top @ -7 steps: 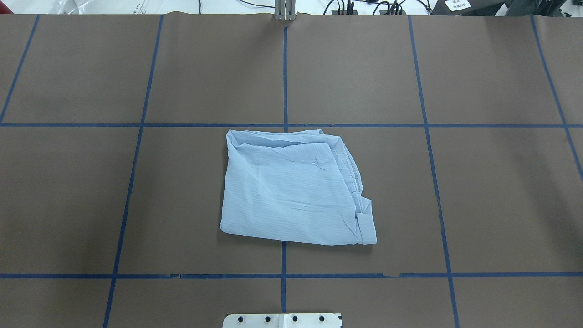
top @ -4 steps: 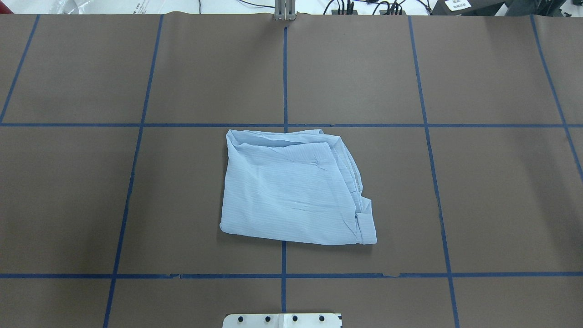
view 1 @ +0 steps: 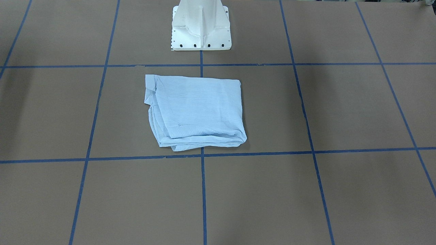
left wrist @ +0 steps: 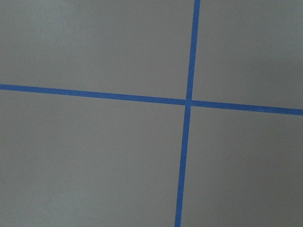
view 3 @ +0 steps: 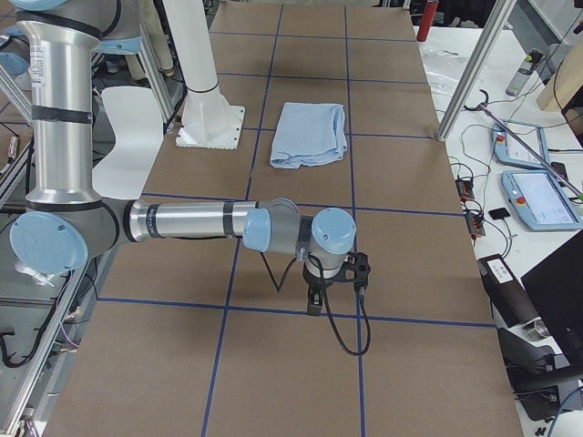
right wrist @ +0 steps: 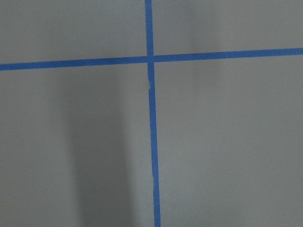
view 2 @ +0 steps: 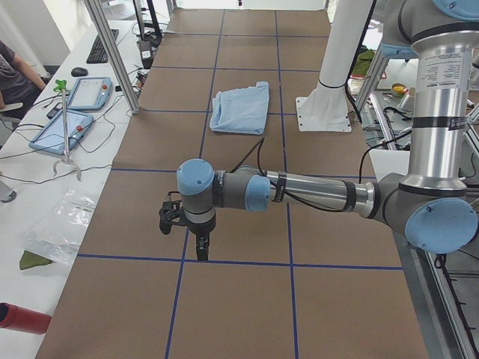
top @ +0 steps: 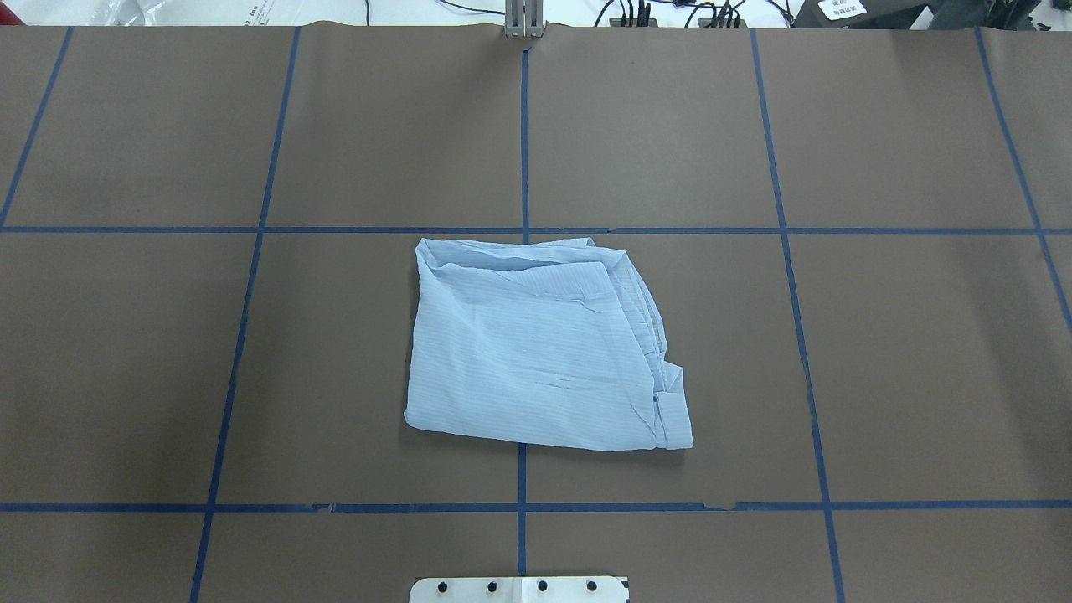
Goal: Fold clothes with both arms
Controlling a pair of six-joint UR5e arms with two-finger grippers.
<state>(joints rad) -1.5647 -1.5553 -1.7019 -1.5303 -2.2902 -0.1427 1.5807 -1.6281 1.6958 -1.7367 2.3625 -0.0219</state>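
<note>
Brown table (top: 352,126) with blue tape lines (top: 524,151). The folded shirt (top: 528,360) lay at centre, near the white pedestal (view 1: 201,30). Left gripper (view 2: 199,247) and right gripper (view 3: 315,299) hung over bare table, well apart from the shirt; whether clenched or released could not be told.

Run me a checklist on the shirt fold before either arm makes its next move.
1. Shirt lies folded in a rough rectangle on the table: ok.
2. Edges flush: not ok; layers fan out along its robot-right side.
3. Left gripper is over bare table, well away from the shirt: ok.
4. Right gripper is over bare table, well away from the shirt: ok.
5. Either gripper open or shut: cannot tell.
</note>
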